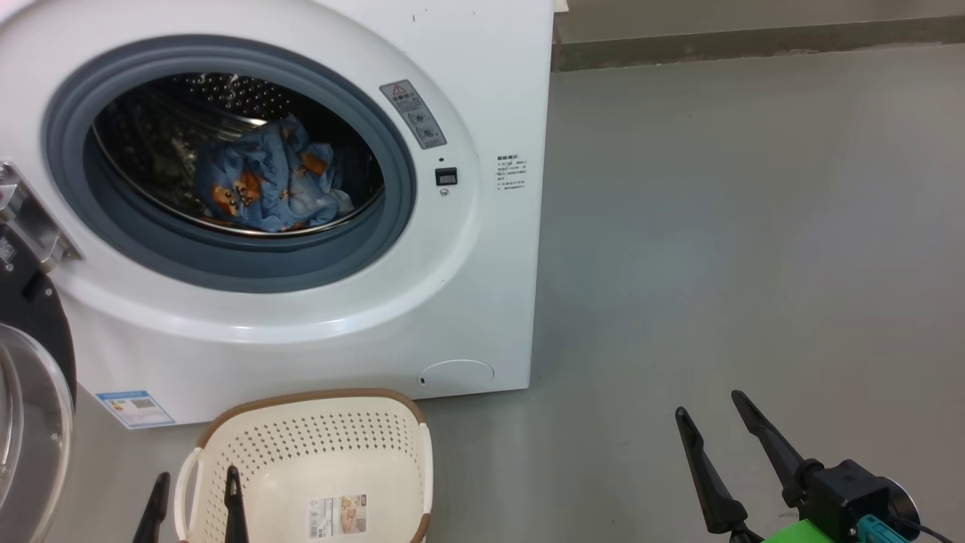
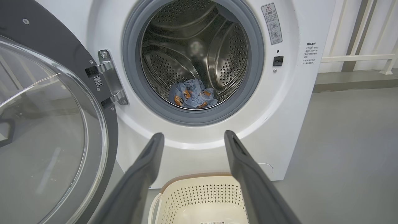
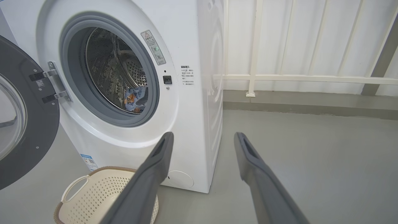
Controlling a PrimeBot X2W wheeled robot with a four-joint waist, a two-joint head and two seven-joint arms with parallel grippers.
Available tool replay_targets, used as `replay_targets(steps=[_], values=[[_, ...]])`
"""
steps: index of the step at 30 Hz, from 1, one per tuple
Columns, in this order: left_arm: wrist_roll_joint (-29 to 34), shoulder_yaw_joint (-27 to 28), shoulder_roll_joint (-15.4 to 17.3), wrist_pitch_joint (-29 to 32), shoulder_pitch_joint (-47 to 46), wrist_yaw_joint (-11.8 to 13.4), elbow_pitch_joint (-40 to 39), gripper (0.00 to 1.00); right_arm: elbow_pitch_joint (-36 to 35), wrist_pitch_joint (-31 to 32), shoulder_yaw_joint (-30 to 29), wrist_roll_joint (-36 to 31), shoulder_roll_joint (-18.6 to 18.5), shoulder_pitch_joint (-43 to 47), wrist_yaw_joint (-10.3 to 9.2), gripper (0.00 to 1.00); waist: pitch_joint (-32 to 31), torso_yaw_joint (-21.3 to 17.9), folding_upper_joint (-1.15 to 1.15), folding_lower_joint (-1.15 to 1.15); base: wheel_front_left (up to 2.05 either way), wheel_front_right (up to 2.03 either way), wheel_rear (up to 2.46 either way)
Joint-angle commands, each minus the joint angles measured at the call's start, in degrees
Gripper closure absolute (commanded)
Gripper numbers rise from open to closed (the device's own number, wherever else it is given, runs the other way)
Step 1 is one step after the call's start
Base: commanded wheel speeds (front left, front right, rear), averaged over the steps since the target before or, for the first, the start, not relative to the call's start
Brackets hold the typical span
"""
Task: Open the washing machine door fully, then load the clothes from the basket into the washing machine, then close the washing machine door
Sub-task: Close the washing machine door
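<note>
While both pairs of fingers stand spread and grasp nothing, you can check the containers view by view.

From the head camera, your left fingers (image 1: 234, 513) rise at the lower left. One lies over the near left corner of the basket (image 1: 317, 434), the other just outside its handle. The right fingers (image 1: 715, 490) hang well apart from it, over bare floor (image 1: 716, 226). Beyond the left fingertips stands the washing machine (image 1: 482, 286) with its mouth uncovered. The clothes (image 1: 271, 181), blue fabric with orange-brown figures, lie bunched in the steel drum (image 1: 226, 94) behind the grey-blue gasket (image 1: 226, 256). The basket sits on the floor close in front of the machine, showing you its perforated wall and a label sticker (image 1: 337, 515). The washing machine door (image 1: 34, 324) hangs swung out, left of the left fingers.

From the left wrist, the basket's far rim lies low between the two fingers. Above the tips the drum gapes, with the clothes heaped at its bottom. The door's glass bowl stands left of the left-hand finger.

From the right wrist, the left-hand finger crosses the basket's right side. The machine stands beyond and to the left of it, the clothes a small blue patch low in the drum. The open door is further left.
</note>
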Motion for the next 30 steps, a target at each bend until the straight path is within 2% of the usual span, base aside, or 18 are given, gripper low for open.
replay_targets(steps=[1,17,30], values=[[0.6,2.0,1.4,-0.1,-2.0,0.4,-1.5,0.0,-1.8,0.0,1.1,-0.1,-0.1,-0.8,0.16,0.0,0.0,0.0,0.0,0.0,-0.69,0.69,0.0],[0.6,1.5,1.9,-0.5,-2.6,0.0,-1.5,0.0,-1.7,0.1,0.8,0.0,-0.1,-0.8,0.16,0.0,0.2,0.8,0.0,0.0,-1.38,1.38,0.0],[0.6,1.3,2.0,-0.6,-2.7,0.2,-1.5,0.0,-1.6,0.1,0.9,0.0,-0.1,-1.0,0.16,0.0,0.1,0.9,0.0,0.0,-0.31,0.31,0.0]])
